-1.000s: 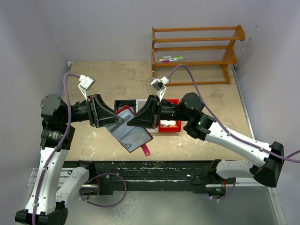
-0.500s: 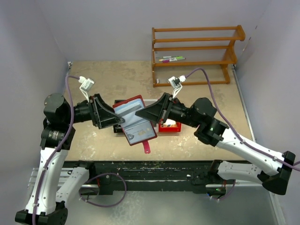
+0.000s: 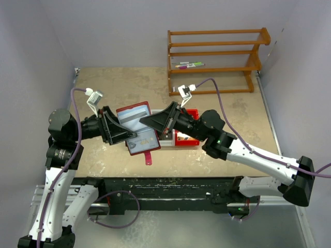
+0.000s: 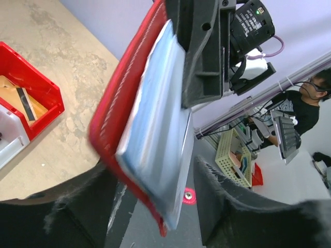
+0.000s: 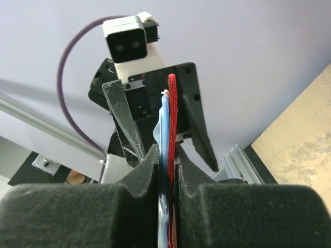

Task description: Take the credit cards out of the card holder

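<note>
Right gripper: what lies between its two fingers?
The card holder, edge-on, red cover and blue sleeves pinched by the right gripper; the right wrist view shows it.

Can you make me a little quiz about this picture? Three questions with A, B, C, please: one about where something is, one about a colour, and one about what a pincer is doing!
1. Where is the card holder?
A) in the red bin
B) up in the air
C) on the wooden rack

2. What colour is its cover?
A) red
B) green
C) yellow

3. What is the right pincer doing?
A) gaping open, empty
B) hidden from view
C) shut on the card holder

Answers:
1 B: the right pincer holds it lifted.
2 A: its outside is red in every view.
3 C: the right wrist view shows it squeezing the holder's edge tight.
</note>
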You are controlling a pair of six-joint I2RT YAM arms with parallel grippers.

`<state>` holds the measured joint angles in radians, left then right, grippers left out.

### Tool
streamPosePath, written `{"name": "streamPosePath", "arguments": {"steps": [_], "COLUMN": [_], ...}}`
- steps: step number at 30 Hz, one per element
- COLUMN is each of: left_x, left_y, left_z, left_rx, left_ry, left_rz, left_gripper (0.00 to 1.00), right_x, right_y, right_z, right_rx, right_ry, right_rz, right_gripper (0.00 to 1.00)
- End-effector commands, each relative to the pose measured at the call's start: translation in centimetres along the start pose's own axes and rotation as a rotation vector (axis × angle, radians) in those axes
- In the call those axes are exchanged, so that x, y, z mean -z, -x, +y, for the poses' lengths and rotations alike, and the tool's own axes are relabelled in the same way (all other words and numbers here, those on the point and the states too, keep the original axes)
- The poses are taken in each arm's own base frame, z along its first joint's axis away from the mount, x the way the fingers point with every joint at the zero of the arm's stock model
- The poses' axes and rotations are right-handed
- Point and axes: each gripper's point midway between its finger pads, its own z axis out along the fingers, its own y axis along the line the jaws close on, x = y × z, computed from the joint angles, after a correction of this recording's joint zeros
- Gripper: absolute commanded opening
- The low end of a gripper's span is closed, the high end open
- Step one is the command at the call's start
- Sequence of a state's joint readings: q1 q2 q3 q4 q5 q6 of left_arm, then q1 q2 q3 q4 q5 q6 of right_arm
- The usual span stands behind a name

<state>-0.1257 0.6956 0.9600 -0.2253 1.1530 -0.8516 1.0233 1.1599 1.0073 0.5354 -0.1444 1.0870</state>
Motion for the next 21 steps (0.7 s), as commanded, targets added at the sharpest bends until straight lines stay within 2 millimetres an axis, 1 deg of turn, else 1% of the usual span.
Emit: {"name": "streamPosePath", "arguments": {"steps": [1,3,4,5,6,8,10,11,12,14,15,18,20,21], "left_x": [0.0,0.0,0.1,0.1,0.1,0.2,0.2,0.2,0.3,0.4,0.4,0.6,0.7,0.8], "left_y": [0.7,0.7,0.6,0.5,0.4,0.0,-0.3,-0.4,-0.6,-0.9,-1.1,-1.5,-1.8,-2.0], "left_z": [-0.1,0.1,0.1,0.0,0.0,-0.1,-0.2,-0.4,-0.6,-0.9,-1.0,-1.5,-1.9,-2.1], "left_rx": [-0.075,-0.092,-0.096,-0.102,-0.104,-0.098,-0.090,-0.089,-0.090,-0.090,-0.090,-0.095,-0.102,-0.107], "left_ry": [0.009,0.018,0.021,0.021,0.018,0.008,-0.005,-0.015,-0.024,-0.048,-0.060,-0.089,-0.115,-0.123], "left_rz": [-0.028,-0.027,-0.025,-0.023,-0.019,-0.005,0.011,0.021,0.029,0.052,0.063,0.094,0.115,0.121], "left_gripper": [0.52,0.36,0.27,0.22,0.17,0.11,0.09,0.07,0.06,0.05,0.05,0.04,0.04,0.04], "right_x": [-0.4,0.2,0.6,1.2,1.6,2.3,2.9,2.9,2.9,3.1,3.4,3.7,3.7,3.8], "right_y": [1.1,0.2,-0.1,-1.3,-1.3,-1.2,-1.8,-1.6,-1.7,-2.2,-2.6,-2.9,-3.2,-3.3], "right_z": [2.6,1.5,1.3,0.9,1.0,0.6,0.0,0.7,0.5,0.1,0.0,-0.3,-0.2,0.2], "right_rx": [-0.003,0.016,0.043,0.056,0.080,0.183,0.267,0.304,0.327,0.361,0.366,0.386,0.400,0.406], "right_ry": [0.102,0.083,0.080,0.077,0.082,0.072,0.063,0.076,0.077,0.100,0.123,0.168,0.203,0.223], "right_rz": [-0.056,-0.031,-0.021,0.037,0.053,0.086,0.168,0.202,0.253,0.363,0.425,0.526,0.579,0.600], "right_gripper": [0.00,0.00,0.02,0.07,0.14,0.32,0.55,0.64,0.70,0.78,0.80,0.79,0.77,0.75]}}
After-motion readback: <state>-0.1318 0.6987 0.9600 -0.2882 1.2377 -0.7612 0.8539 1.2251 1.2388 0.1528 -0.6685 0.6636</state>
